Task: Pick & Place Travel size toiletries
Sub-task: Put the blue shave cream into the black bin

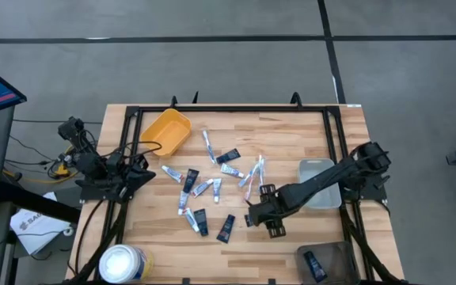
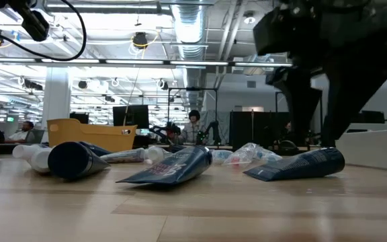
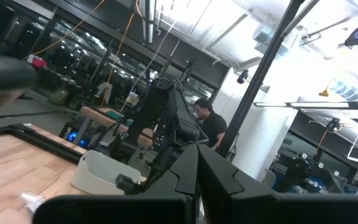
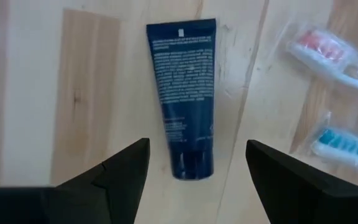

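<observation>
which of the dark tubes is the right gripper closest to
The dark tube lying alone just left of the open right gripper; the other dark tubes lie farther left or up the table, except one in the dark grey bin at the lower right.

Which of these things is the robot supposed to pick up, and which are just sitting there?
For the job:
- dark tube below the open right tool
- small white tubes
- other dark tubes

Just lying about:
- yellow bin
- big white tub
- grey tray

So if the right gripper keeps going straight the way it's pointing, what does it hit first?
Most likely the dark blue flat plastic tube lying on the wooden table, centred between the open right gripper; how far off is unclear.
</observation>
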You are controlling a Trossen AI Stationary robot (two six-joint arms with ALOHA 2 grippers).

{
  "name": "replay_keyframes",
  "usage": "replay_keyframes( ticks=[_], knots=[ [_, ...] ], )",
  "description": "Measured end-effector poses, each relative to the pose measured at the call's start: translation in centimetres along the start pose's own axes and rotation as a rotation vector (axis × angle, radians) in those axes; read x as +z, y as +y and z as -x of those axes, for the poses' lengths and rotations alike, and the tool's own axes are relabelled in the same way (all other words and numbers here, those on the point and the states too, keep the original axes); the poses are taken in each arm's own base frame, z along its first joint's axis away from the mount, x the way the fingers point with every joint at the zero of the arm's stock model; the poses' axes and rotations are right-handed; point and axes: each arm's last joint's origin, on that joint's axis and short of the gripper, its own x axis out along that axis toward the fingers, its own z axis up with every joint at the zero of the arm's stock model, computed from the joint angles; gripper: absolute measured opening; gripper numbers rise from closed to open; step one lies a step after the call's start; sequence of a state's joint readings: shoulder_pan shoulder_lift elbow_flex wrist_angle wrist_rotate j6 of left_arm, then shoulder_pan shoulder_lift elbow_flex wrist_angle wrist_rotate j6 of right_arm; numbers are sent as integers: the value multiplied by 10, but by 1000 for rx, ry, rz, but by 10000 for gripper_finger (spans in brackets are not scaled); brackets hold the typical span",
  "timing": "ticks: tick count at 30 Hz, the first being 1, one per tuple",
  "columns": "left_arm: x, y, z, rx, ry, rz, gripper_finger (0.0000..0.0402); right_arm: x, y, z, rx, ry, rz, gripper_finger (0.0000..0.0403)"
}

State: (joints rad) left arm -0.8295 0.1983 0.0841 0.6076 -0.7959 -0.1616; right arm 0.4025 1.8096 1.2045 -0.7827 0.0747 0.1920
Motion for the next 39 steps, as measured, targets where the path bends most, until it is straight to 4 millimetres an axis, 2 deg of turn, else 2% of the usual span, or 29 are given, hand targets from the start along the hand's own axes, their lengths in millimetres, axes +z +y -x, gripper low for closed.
replay_keyframes(
  ticks=[9, 14, 21, 27, 32, 39],
  knots=[
    [-1, 2, 2, 20, -8, -95, 2, 2, -13, -5, 16, 18, 18, 260],
    [-20, 14, 9, 74, 36, -64, 2, 4, -12, -6, 23, -12, 30, 260],
    [-19, 16, 10, 75, 37, -75, 2, -14, -12, -23, 45, 58, 25, 260],
    [-19, 16, 10, 75, 33, -65, 2, -19, -13, -32, 54, 39, -4, 258],
    [-19, 16, 10, 75, 31, -61, 2, -19, -14, -34, 53, 19, -10, 225],
    [-18, 16, 10, 75, 30, -59, 2, -18, -15, -34, 53, 14, -12, 137]
  ],
)
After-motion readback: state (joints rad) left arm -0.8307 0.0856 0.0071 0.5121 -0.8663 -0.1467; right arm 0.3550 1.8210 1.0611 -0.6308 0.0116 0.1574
